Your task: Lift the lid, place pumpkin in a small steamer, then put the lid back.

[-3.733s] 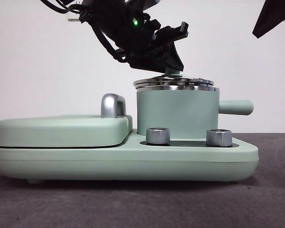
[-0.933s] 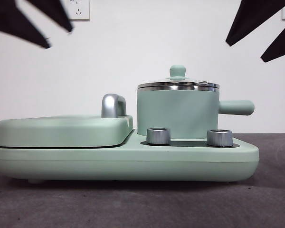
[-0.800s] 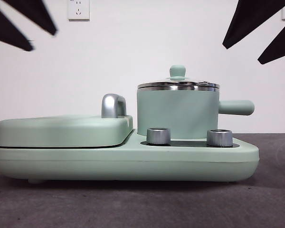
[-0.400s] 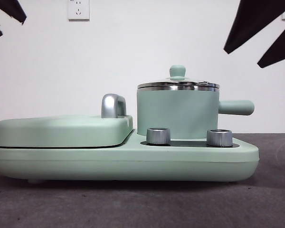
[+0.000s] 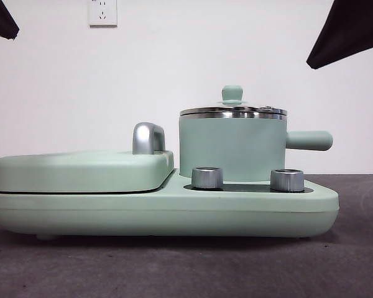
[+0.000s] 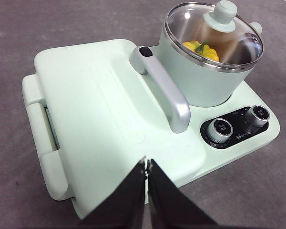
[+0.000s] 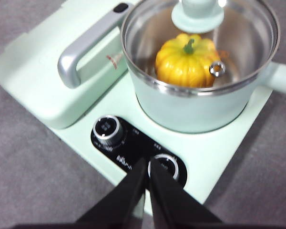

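Observation:
The small steamer (image 5: 231, 148) stands on the appliance base, side handle pointing right. The glass lid (image 5: 233, 110) with its mint-green knob rests on the steamer's rim. The yellow-orange pumpkin (image 7: 187, 60) sits inside the steamer under the lid; it also shows through the glass in the left wrist view (image 6: 203, 49). My left gripper (image 6: 147, 164) is shut and empty, high above the griddle cover. My right gripper (image 7: 148, 164) is shut and empty, high above the steel knobs. In the front view both arms show only as black tips at the top corners.
The wide mint-green appliance base (image 5: 161, 211) carries a flat griddle cover (image 5: 81, 171) with a steel handle (image 5: 148, 138) at left and two steel knobs (image 5: 206, 177) in front of the steamer. Dark grey tabletop surrounds it.
The left arm has drawn outward toward the top left corner of the front view. The lid, held over the steamer at first, now rests on it, released.

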